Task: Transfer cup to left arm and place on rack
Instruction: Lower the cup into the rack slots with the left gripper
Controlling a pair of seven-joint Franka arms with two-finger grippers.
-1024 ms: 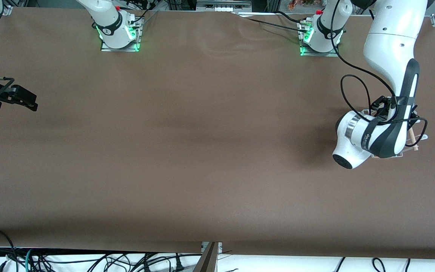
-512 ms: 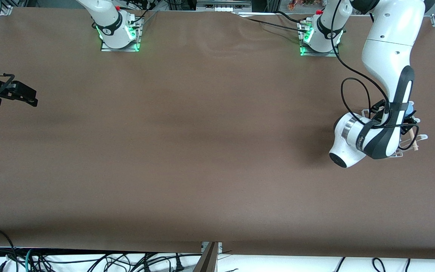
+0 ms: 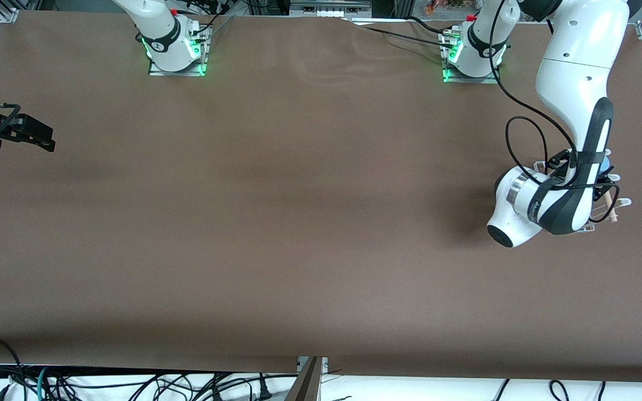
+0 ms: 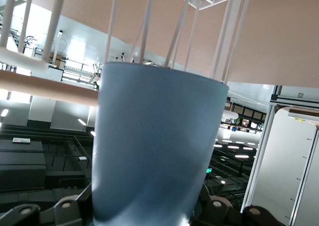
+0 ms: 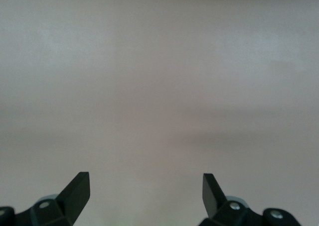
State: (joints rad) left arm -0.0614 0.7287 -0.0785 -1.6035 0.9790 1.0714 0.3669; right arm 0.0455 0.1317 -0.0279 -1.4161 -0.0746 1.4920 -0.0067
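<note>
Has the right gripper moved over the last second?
Yes. In the front view the right gripper has drifted toward the robots' side of the table, away from the front camera, at the right arm's end, with fingers open.

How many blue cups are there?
1. The cup sits in the left tool, over the rack at the left arm's end of the table. None elsewhere.

Robotics lab, not a home or shop. 2 white arms are bolted on metal base plates [image 3: 178, 68] with green status lights at the edge of a bare brown surface [image 3: 298, 223], and loose cables [image 3: 131, 384] run along its near edge. Aluminium framing [image 4: 279, 151] and ceiling strip lights [image 4: 234, 146] show past the left wrist view.
</note>
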